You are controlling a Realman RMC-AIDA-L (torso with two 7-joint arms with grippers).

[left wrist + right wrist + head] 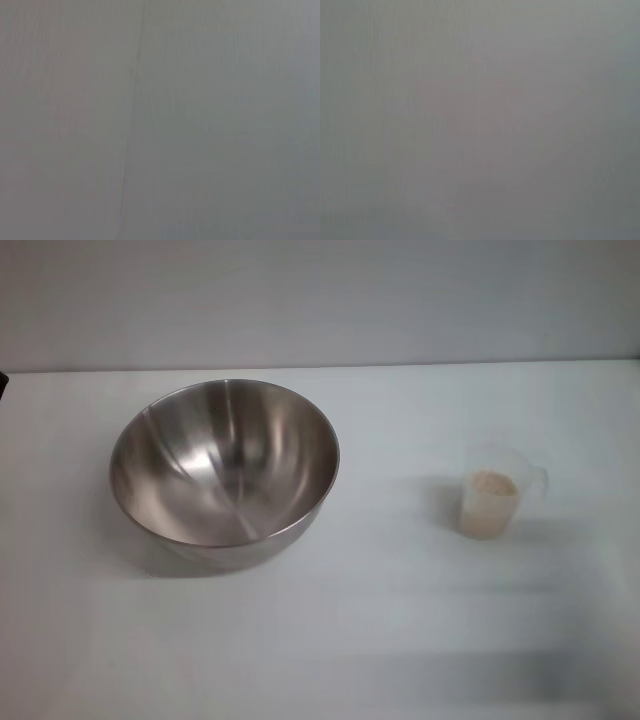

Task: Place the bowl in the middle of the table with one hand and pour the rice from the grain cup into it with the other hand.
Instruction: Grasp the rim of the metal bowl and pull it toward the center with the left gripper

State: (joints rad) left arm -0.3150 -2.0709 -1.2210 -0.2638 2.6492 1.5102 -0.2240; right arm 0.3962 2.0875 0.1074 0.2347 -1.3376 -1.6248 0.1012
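The bowl point(225, 465), a wide stainless-steel one with a shiny inside, stands empty on the left half of the white table point(400, 620) in the head view. To its right, well apart, the small clear grain cup point(492, 495) stands upright with pale beige rice point(490, 485) in it. Its handle points right. Neither gripper shows in the head view. Both wrist views hold only a plain grey surface.
A grey wall runs behind the table's far edge point(400, 364). A small dark corner point(3, 385) shows at the left edge of the head view. Bare tabletop lies between bowl and cup and along the front.
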